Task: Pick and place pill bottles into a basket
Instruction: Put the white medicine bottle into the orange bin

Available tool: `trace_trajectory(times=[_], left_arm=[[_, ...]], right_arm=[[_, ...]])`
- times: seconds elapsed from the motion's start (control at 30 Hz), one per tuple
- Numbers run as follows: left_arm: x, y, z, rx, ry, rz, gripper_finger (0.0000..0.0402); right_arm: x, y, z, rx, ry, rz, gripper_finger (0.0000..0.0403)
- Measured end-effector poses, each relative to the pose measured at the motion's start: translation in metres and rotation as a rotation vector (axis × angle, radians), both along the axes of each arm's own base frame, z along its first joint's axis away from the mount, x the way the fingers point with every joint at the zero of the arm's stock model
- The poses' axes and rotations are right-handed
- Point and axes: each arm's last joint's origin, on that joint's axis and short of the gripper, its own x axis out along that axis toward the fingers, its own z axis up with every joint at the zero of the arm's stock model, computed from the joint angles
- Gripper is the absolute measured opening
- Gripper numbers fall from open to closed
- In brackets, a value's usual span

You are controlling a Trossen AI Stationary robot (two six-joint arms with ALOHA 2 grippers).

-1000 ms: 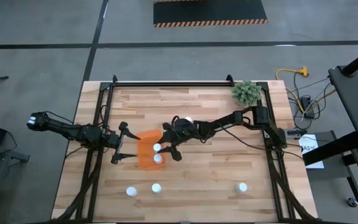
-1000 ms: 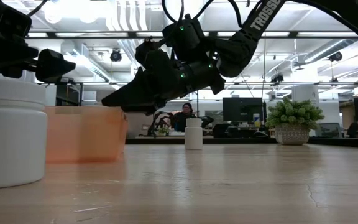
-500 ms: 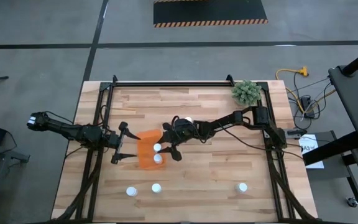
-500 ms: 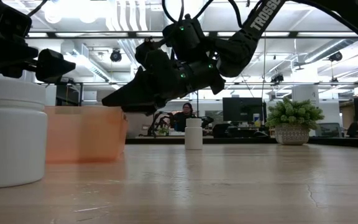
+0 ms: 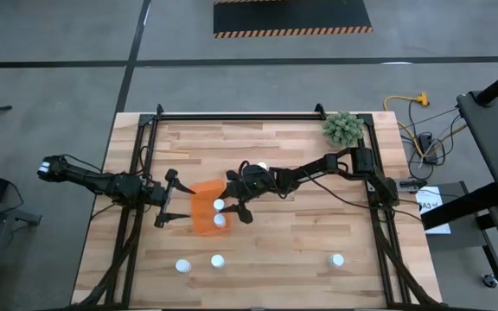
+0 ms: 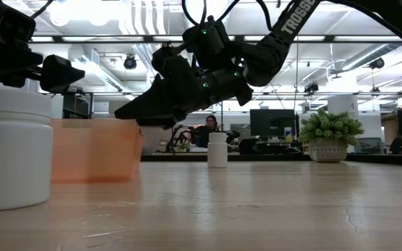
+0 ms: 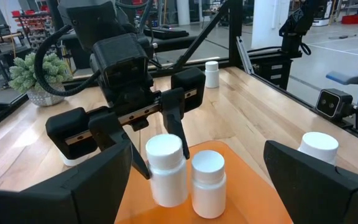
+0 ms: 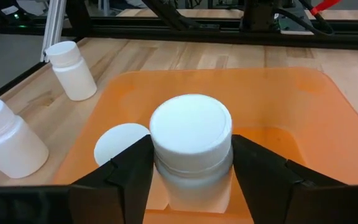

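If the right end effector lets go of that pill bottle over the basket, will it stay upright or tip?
Likely stays upright: the pill bottle looks squat with a flat base. It seems rigid between the right end effector fingers. The basket has fairly tall walls, so if it tipped it would likely stay inside.

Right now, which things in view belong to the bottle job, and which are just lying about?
Job:
orange basket
two bottles in it, one between the right gripper fingers
three bottles near the front edge
one behind the right arm

Lying about:
green plant
yellow cable
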Motion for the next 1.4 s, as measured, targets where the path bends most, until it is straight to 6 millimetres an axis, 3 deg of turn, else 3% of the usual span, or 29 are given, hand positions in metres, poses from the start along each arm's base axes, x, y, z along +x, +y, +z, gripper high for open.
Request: trace_trajectory(times=[0.63, 1.4], left_arm=[[0.000, 0.000, 0.000, 0.000, 0.000, 0.000, 0.0345], [0.000, 0.000, 0.000, 0.000, 0.001, 0.000, 0.0345]], right_arm=[[0.000, 0.000, 0.001, 0.000, -0.003, 0.000, 0.0221], [-0.001, 0.004, 0.018, 0.065, 0.038, 0.104, 0.0221]])
